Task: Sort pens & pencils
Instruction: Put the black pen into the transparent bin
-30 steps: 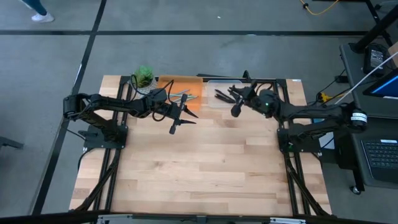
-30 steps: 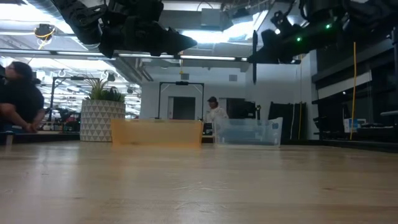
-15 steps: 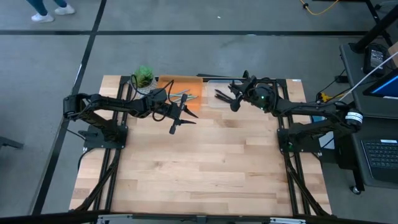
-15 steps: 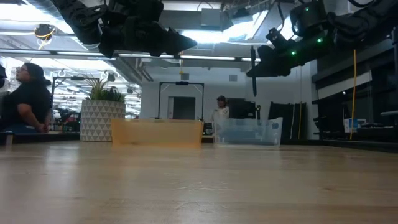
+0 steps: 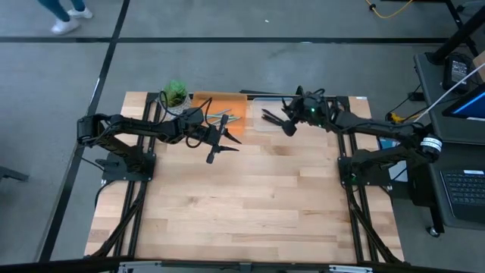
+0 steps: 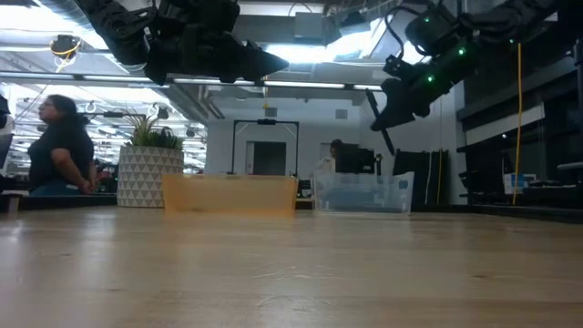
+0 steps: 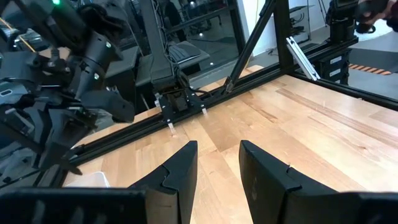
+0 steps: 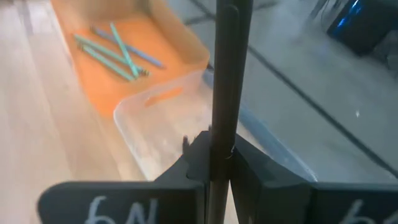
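My right gripper (image 5: 290, 126) hovers over the table's far side, beside the clear bin (image 5: 267, 120), shut on a dark pen (image 8: 227, 68). In the low view the pen (image 6: 379, 120) slants below the gripper (image 6: 393, 98). Several dark pens (image 5: 270, 115) lie in the clear bin. Light blue pencils (image 8: 115, 51) lie in the orange bin (image 5: 227, 106), seen in the right wrist view as the orange bin (image 8: 177, 59). My left gripper (image 5: 211, 156) is open and empty, raised over the table near the orange bin; its fingers frame bare wood in the left wrist view (image 7: 217, 168). My right gripper pinches the dark pen between its two fingers (image 8: 196, 158), at a point along the shaft (image 8: 222, 140). The pen runs crosswise to the fingers, out past both sides of the fingertips. It is lifted clear of the table and hangs slanted in the low view.
A potted plant (image 5: 176, 94) stands at the far left corner, beside the orange bin. Both bins sit along the far edge. The wooden tabletop (image 5: 250, 205) stretches toward the near edge. People stand in the room beyond the table (image 6: 59, 146).
My right gripper has moved down and has tipped. The pen it holds stood upright a second ago and now slants, its lower end a little lower. My left arm has kept still.
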You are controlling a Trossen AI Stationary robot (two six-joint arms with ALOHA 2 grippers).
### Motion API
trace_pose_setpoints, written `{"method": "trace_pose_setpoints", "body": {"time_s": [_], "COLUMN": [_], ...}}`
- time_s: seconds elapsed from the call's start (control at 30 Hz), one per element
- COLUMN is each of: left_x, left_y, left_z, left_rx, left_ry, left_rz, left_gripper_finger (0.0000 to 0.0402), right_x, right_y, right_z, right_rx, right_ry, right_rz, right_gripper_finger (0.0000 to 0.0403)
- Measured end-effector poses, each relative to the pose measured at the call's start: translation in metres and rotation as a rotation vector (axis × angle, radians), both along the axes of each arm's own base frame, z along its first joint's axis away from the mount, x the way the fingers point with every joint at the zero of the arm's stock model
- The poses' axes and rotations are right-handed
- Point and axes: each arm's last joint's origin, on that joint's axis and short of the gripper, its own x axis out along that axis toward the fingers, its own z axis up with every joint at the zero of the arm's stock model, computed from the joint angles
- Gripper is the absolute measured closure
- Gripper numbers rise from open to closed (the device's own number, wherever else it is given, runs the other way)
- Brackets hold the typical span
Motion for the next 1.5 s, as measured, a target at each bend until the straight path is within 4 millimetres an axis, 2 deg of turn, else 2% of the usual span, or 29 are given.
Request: {"method": "trace_pose_setpoints", "body": {"time_s": [0.2, 0.37, 0.83, 1.03, 1.2, 1.5], "left_x": [0.000, 0.000, 0.000, -0.001, -0.001, -0.001], "left_y": [0.000, 0.000, 0.000, -0.001, -0.001, -0.001], "left_z": [0.000, 0.000, 0.000, -0.004, -0.005, -0.005], "left_rx": [0.000, 0.000, -0.006, -0.008, 0.007, 0.007], "left_ry": [0.000, -0.001, 0.006, 0.039, 0.051, 0.051], "left_rz": [0.000, -0.001, -0.001, -0.002, -0.005, -0.005], "left_gripper_finger": [0.0289, 0.0289, 0.0289, 0.0289, 0.0289, 0.0289], "right_x": [-0.001, 0.001, 0.056, 0.070, 0.073, 0.068], "right_y": [-0.004, -0.009, -0.046, -0.057, -0.060, -0.065], "right_z": [0.012, 0.004, -0.009, -0.016, -0.025, -0.034], "right_rx": [0.068, 0.154, 0.218, 0.278, 0.350, 0.431], "right_ry": [0.067, 0.175, 0.405, 0.479, 0.561, 0.578], "right_rz": [0.016, 0.033, 0.088, 0.120, 0.133, 0.148], "right_gripper_finger": [0.0365, 0.0365, 0.0365, 0.0365, 0.0365, 0.0365]}}
